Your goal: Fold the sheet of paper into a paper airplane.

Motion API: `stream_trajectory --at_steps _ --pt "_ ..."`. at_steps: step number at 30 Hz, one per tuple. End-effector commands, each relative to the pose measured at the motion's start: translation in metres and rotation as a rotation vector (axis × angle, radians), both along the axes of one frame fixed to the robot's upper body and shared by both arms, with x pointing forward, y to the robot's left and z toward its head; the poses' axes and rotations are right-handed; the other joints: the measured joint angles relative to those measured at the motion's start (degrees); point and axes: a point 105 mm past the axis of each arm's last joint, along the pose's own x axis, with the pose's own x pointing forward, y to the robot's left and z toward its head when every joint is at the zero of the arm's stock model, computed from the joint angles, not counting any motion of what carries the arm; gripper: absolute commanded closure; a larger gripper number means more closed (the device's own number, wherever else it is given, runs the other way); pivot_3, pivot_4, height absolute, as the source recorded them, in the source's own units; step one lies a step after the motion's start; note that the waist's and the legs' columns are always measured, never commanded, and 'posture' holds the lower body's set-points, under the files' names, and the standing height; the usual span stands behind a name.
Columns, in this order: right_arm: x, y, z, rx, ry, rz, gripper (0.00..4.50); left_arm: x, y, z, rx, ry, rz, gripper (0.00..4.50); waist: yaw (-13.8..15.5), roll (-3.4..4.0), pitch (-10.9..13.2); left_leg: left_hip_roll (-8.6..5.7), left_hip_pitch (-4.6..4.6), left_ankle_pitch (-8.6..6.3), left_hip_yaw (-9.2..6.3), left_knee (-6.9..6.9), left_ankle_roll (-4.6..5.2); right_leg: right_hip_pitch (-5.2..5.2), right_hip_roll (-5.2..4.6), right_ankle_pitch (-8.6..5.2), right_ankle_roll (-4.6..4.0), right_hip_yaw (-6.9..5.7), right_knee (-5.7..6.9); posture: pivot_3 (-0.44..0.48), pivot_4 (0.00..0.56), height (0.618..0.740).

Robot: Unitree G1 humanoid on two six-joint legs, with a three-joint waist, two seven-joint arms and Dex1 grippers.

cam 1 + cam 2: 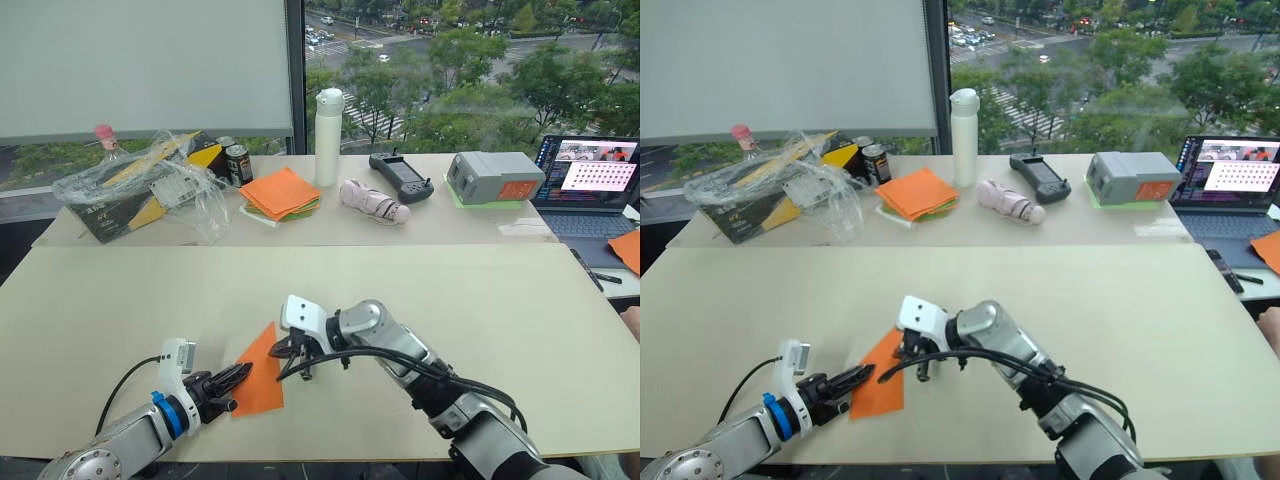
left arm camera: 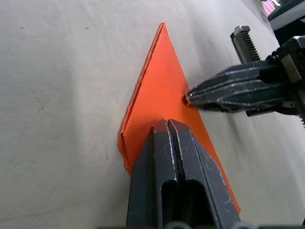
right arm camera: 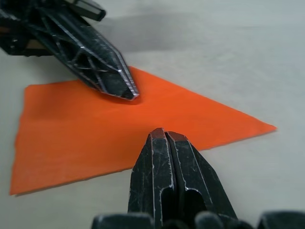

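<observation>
**Q:** Where is the sheet of paper (image 1: 261,372)?

**A:** It lies flat on my worktop (image 1: 480,300) near the near edge, left of centre. It is folded to a narrow, layered orange wedge, with the point toward the far side and the wide end nearest me.

**Q:** Left claw (image 2: 167,125)?

**A:** Fingers pressed together with no gap. The tip rests on the wide near part of the paper, coming in from its left.

**Q:** Right claw (image 3: 164,136)?

**A:** Also closed, fingers touching. The tip sits at the paper's right edge, about halfway along the wedge. It grips nothing. The two tips are near each other, not touching.

**Q:** Beyond the paper?

**A:** On the far worktop: a crumpled clear plastic bag (image 1: 150,185) at left, a pile of orange and green sheets (image 1: 280,193), a tall white bottle (image 1: 328,137) just right of it, a black handheld controller (image 1: 402,177), a grey box (image 1: 494,177), and an open laptop (image 1: 590,185) at far right.
</observation>
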Motion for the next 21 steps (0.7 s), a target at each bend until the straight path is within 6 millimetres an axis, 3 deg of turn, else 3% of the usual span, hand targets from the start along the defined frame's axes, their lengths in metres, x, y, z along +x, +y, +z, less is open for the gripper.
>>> stream_trajectory --at_steps 1,21 --pt "-0.012 -0.004 -0.011 -0.032 0.057 0.041 4.50 -0.004 0.004 -0.006 0.028 0.033 0.015 4.48 0.01 0.00 0.00 0.00 0.00 0.00 0.00 0.00 0.00 0.01 0.00 0.00 0.00 0.00 -0.01 0.000 0.150 0.740" --pt "-0.030 -0.018 -0.029 -0.097 0.174 0.105 4.50 0.001 0.006 -0.001 0.033 0.029 0.007 4.48 0.05 0.00 -0.01 0.00 0.04 0.00 0.00 0.00 0.00 0.05 -0.01 0.00 0.00 0.00 -0.04 0.000 0.150 0.740"
